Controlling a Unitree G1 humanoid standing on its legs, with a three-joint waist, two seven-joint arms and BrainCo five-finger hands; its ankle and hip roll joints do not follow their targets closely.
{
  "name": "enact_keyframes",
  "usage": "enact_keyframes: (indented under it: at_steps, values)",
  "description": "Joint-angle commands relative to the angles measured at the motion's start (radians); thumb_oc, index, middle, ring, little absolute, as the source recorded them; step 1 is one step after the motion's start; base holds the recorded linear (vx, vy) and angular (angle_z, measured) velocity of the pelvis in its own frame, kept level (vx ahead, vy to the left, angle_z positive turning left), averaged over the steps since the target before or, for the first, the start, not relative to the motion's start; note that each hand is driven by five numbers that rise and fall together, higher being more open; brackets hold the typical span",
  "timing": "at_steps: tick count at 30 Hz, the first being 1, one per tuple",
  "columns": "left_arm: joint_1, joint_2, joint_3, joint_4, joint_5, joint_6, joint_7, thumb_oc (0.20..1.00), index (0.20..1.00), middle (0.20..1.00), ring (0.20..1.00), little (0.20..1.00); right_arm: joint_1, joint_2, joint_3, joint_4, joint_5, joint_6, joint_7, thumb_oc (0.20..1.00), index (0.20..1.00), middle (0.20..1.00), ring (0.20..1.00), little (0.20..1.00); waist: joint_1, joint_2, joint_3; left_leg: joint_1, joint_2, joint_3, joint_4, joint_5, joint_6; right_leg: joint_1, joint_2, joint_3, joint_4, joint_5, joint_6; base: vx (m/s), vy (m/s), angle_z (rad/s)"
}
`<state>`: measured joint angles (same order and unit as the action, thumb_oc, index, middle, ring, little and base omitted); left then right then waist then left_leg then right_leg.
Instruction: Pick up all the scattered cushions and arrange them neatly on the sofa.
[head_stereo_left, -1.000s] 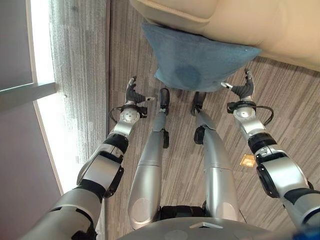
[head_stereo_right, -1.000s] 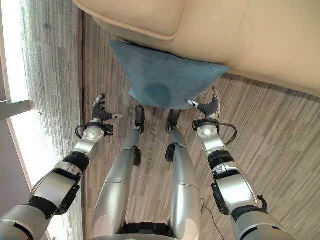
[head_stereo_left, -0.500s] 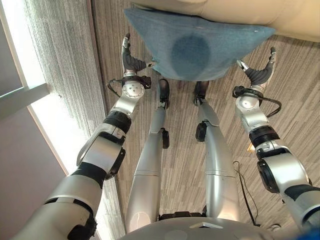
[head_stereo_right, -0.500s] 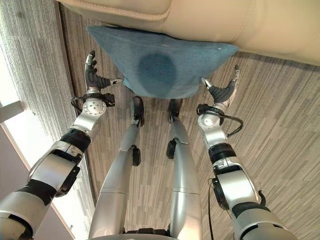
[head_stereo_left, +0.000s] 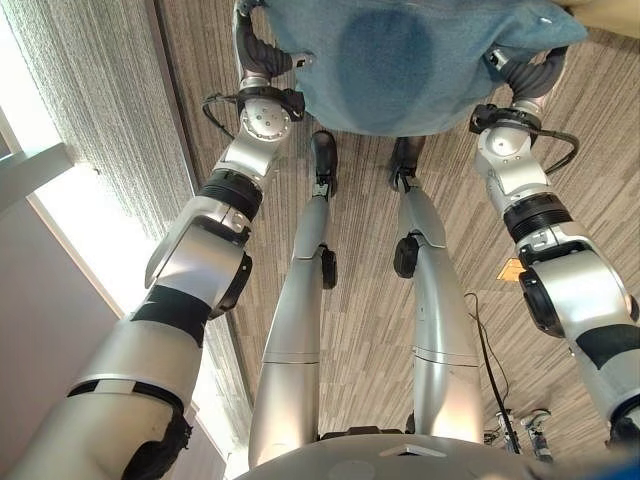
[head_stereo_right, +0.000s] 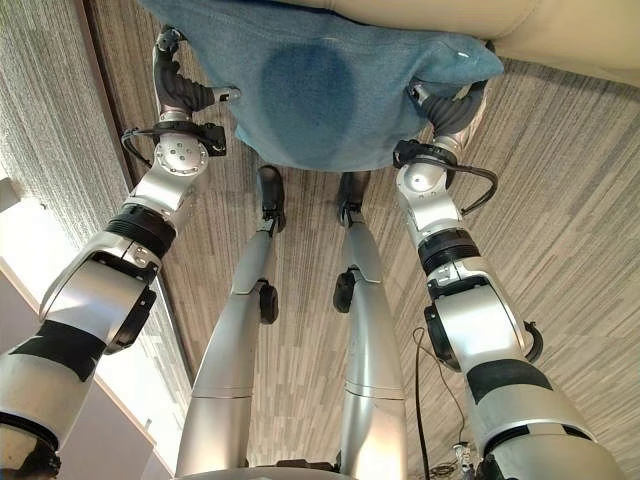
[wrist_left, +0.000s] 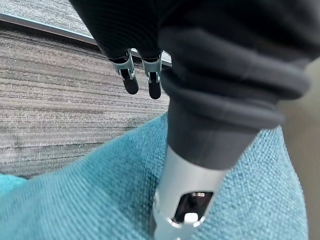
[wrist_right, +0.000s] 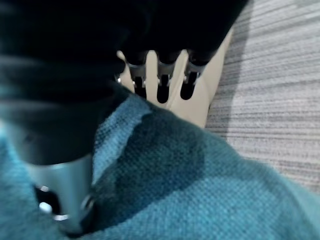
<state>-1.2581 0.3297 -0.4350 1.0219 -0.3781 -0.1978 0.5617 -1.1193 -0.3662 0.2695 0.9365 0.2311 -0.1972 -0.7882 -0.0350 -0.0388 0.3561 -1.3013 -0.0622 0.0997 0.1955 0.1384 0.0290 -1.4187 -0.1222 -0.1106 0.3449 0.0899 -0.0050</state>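
The left hand and right hand are flanking a square teal woven-fabric cushion, fingers straight and thumbs pressing its opposite edges. Beyond them the cushion is leaning against the cream leather sofa, apparently not yet placed on the seat; lifting is remaining.
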Motion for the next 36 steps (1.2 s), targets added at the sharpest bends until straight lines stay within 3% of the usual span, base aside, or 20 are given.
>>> enact_keyframes:
  at_steps: [1,3,4,5,6,7,8,16,22,25,28,33,36]
  values:
    - [-0.033,-0.06,-0.024,0.033,-0.021,-0.026,0.006,1.0,1.0,1.0,1.0,1.0,-0.04,0.065,0.095,-0.03,0.023,-0.032,0.019,1.0,1.0,1.0,1.0,1.0,-0.007,0.009,-0.049,-0.004,-0.004,-0.112,0.07,-0.154,-0.035,0.06,-0.032,0.02,-0.088,-0.01,0.161,0.01,-0.029,-0.05]
    - [-0.061,-0.096,-0.019,0.004,-0.077,-0.042,0.007,1.0,1.0,1.0,1.0,1.0,-0.088,0.086,0.122,-0.06,0.029,-0.028,0.021,1.0,1.0,1.0,1.0,1.0,-0.003,0.012,-0.052,-0.008,-0.006,-0.114,0.065,-0.151,-0.034,0.052,-0.027,0.02,-0.087,-0.014,0.158,0.0,-0.025,-0.06]
    - [-0.07,-0.106,-0.017,-0.005,-0.098,-0.047,0.008,1.0,1.0,1.0,1.0,1.0,-0.103,0.092,0.13,-0.072,0.032,-0.027,0.023,0.765,0.765,0.765,0.765,0.765,-0.002,0.013,-0.053,-0.009,-0.005,-0.114,0.064,-0.151,-0.034,0.05,-0.025,0.019,-0.088,-0.015,0.157,0.0,-0.064,-0.04]
    - [-0.095,-0.138,-0.004,-0.058,-0.174,-0.082,0.006,0.903,0.903,0.903,0.903,0.903,-0.148,0.119,0.146,-0.121,0.045,-0.036,0.028,0.2,0.2,0.2,0.2,0.2,0.004,0.017,-0.058,-0.01,-0.007,-0.116,0.054,-0.146,-0.035,0.045,-0.019,0.02,-0.092,-0.016,0.154,0.0,-0.071,-0.03]
    - [-0.099,-0.14,-0.002,-0.078,-0.187,-0.091,0.005,0.595,0.595,0.595,0.595,0.595,-0.155,0.12,0.148,-0.134,0.045,-0.037,0.028,0.2,0.2,0.2,0.2,0.2,0.004,0.018,-0.059,-0.01,-0.007,-0.116,0.05,-0.144,-0.036,0.046,-0.019,0.02,-0.095,-0.016,0.154,0.0,-0.06,-0.03]
    - [-0.099,-0.14,-0.002,-0.08,-0.188,-0.091,0.005,0.473,0.473,0.473,0.473,0.473,-0.155,0.119,0.149,-0.135,0.044,-0.036,0.028,0.2,0.2,0.2,0.2,0.2,0.004,0.019,-0.059,-0.009,-0.007,-0.117,0.049,-0.143,-0.036,0.046,-0.019,0.019,-0.096,-0.016,0.154,0.0,-0.049,-0.01]
    - [-0.105,-0.14,-0.001,-0.129,-0.206,-0.11,0.004,0.2,0.2,0.2,0.2,0.2,-0.169,0.118,0.152,-0.172,0.039,-0.044,0.031,0.2,0.2,0.2,0.2,0.2,0.005,0.023,-0.061,-0.006,-0.007,-0.118,0.038,-0.139,-0.038,0.047,-0.017,0.02,-0.102,-0.015,0.154,0.0,-0.056,0.0]
    - [-0.028,-0.093,0.079,-0.382,-0.24,-0.185,0.031,0.2,0.2,0.2,0.2,0.2,-0.144,0.074,0.102,-0.378,-0.066,-0.061,0.022,0.2,0.2,0.2,0.2,0.2,0.014,0.045,-0.093,0.048,-0.011,-0.118,-0.01,-0.112,-0.057,0.094,0.005,0.014,-0.12,-0.018,0.153,-0.02,-0.058,0.01]
    - [0.209,-0.143,0.17,-0.647,-0.191,-0.207,0.004,0.2,0.2,0.2,0.2,0.2,0.048,0.064,0.038,-0.539,-0.148,-0.077,0.074,0.2,0.2,0.2,0.2,0.2,0.029,0.054,-0.088,0.229,-0.027,-0.121,-0.081,-0.055,-0.069,0.264,0.01,-0.038,-0.148,0.009,0.14,-0.06,-0.065,0.08]
    - [0.431,-0.144,0.164,-0.831,-0.081,-0.183,-0.041,0.2,0.2,0.2,0.2,0.2,0.264,0.085,0.021,-0.686,-0.183,-0.101,0.157,0.2,0.2,0.2,0.2,0.2,0.034,0.049,-0.088,0.419,-0.026,-0.128,-0.124,-0.058,-0.076,0.456,0.005,-0.068,-0.196,0.007,0.133,-0.05,-0.066,0.17]
    - [0.511,-0.147,0.142,-0.881,-0.071,-0.182,-0.065,0.2,0.2,0.2,0.2,0.2,0.355,0.089,0.029,-0.733,-0.193,-0.105,0.187,0.2,0.2,0.2,0.2,0.2,0.032,0.045,-0.089,0.494,-0.022,-0.133,-0.139,-0.061,-0.075,0.541,0.006,-0.08,-0.222,0.006,0.132,-0.01,-0.04,-0.12]
    - [0.837,-0.114,0.027,-1.002,-0.064,-0.173,-0.165,0.2,0.2,0.2,0.2,0.2,0.735,0.091,0.052,-0.881,-0.197,-0.117,0.288,0.2,0.2,0.2,0.2,0.2,0.023,0.023,-0.143,0.809,-0.001,-0.13,-0.148,-0.118,-0.058,0.908,0.005,-0.103,-0.276,-0.023,0.129,0.07,-0.091,-0.01]
    - [0.942,-0.081,0.007,-1.034,-0.094,-0.171,-0.194,0.2,0.2,0.2,0.2,0.2,0.857,0.064,0.049,-0.923,-0.21,-0.117,0.317,0.2,0.2,0.2,0.2,0.2,0.021,0.024,-0.18,0.943,0.015,-0.124,-0.165,-0.137,-0.058,1.054,0.021,-0.103,-0.31,-0.041,0.127,0.14,-0.097,-0.08]
